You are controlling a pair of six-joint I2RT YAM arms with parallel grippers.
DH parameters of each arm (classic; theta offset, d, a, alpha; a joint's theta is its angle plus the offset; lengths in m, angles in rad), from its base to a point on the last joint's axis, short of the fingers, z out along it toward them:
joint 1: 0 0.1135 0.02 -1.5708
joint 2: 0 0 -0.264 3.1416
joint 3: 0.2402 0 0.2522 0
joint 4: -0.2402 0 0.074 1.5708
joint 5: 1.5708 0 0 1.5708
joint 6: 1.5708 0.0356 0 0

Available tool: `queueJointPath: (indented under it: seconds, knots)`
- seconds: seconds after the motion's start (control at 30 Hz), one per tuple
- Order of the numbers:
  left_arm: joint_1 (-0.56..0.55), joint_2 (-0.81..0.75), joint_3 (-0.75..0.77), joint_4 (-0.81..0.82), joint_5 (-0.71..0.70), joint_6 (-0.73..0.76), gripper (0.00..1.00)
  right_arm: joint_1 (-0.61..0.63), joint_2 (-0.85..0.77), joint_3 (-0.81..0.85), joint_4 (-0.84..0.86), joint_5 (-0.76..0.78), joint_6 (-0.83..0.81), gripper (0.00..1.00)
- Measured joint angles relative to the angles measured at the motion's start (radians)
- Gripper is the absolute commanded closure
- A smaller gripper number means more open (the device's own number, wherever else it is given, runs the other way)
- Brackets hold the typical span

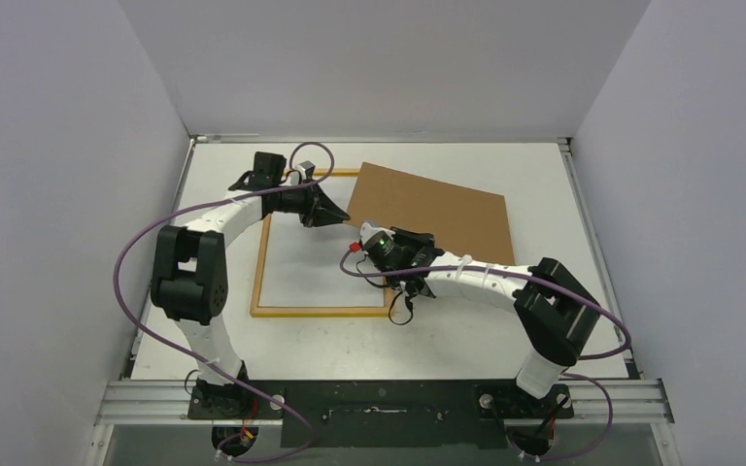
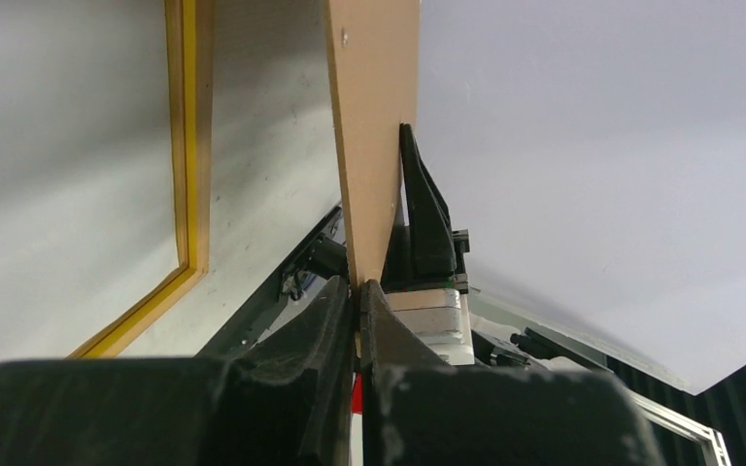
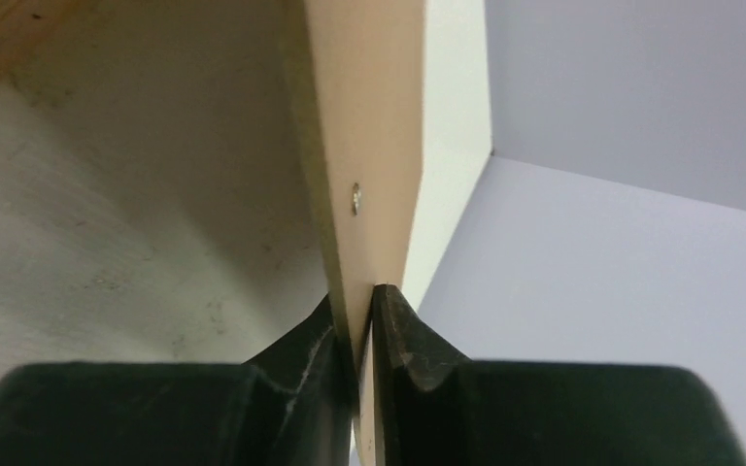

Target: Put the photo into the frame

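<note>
2 grippers are clamped on 1 object, the brown backing board (image 1: 437,218), not on either task item.

Left gripper (image 2: 357,289): fingers closed tight on the board's thin edge, near a corner. Right gripper (image 3: 364,303): fingers pressed against both faces of the same board, just below a small metal fastener (image 3: 356,199). In the left wrist view 1 of its fingers shows directly behind the board, so the 2 grips sit close together at the same end.

Frame (image 1: 321,311): flat on the table (image 1: 505,335), left of centre. Its far right corner lies under the raised board. Photo: not identified in any view. The white area inside the frame may be bare table or the print's plain back, and this cannot be settled.

Judged step: handing the board from the left gripper to the right. To do it well, both wrists should travel together at a matched pace until the left gripper lets go, since 2 grips this close will twist the board if they diverge. The free end should stay off the frame rails so the frame is not dragged.

Pose: the left arm reaches forward and bends right, its wrist rolled so the fingers pinch sideways. The right arm lies low across the table toward the left, elbow out to the right, wrist likewise rolled.
</note>
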Motion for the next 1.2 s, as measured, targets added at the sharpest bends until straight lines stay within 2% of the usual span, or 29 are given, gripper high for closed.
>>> queueJointPath:
  seconds: [0.07,0.27,0.33,0.43,0.73,1.0,1.1,1.17,1.2]
  knots:
    - [0.001,-0.002,0.001,-0.005,0.006,-0.005,1.00,0.006,-0.006,-0.014,0.030,0.034,-0.034,0.99]
    - [0.008,-0.014,0.026,-0.023,0.039,-0.023,0.62,0.013,-0.052,-0.036,0.076,0.064,-0.116,1.00]
    - [0.015,-0.027,0.038,-0.018,0.048,-0.034,0.52,0.013,-0.067,-0.036,0.076,0.059,-0.128,1.00]
    - [0.032,-0.046,0.053,0.014,0.062,-0.066,0.47,0.012,-0.089,-0.036,0.076,0.049,-0.135,1.00]
    - [0.109,-0.093,0.152,0.021,0.036,-0.064,0.46,-0.015,-0.142,0.005,0.056,0.031,-0.086,1.00]
    - [0.175,-0.180,0.230,-0.188,-0.133,0.109,0.41,-0.078,-0.144,0.302,-0.082,0.002,0.108,1.00]
    - [0.181,-0.211,0.244,-0.257,-0.194,0.170,0.33,-0.125,-0.148,0.434,-0.144,-0.035,0.217,1.00]
    - [0.181,-0.231,0.248,-0.299,-0.232,0.209,0.20,-0.171,-0.164,0.496,-0.181,-0.080,0.298,1.00]
    - [0.181,-0.238,0.251,-0.315,-0.246,0.222,0.10,-0.197,-0.175,0.518,-0.201,-0.109,0.338,1.00]
